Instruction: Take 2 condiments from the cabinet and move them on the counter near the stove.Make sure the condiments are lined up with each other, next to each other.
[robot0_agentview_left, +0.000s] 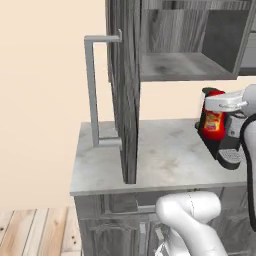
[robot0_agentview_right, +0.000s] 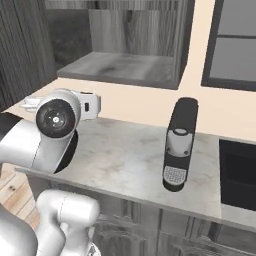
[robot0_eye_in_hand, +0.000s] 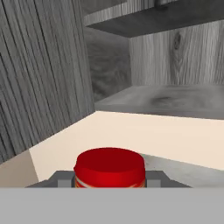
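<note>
A red squeeze bottle with a yellow-red label, one of the condiments, stands upright in my gripper, which is shut on it just under its red cap. It is held high over the light grey counter, well to the left of a coffee machine. Dark fingertips flank the cap in the hand view. The cabinet above is open, its lower shelf bare. The black stove lies at the counter's far right.
The open cabinet door with its long bar handle juts out over the counter's left half. A black and silver coffee machine stands between the bottle and the stove. A window is above the stove.
</note>
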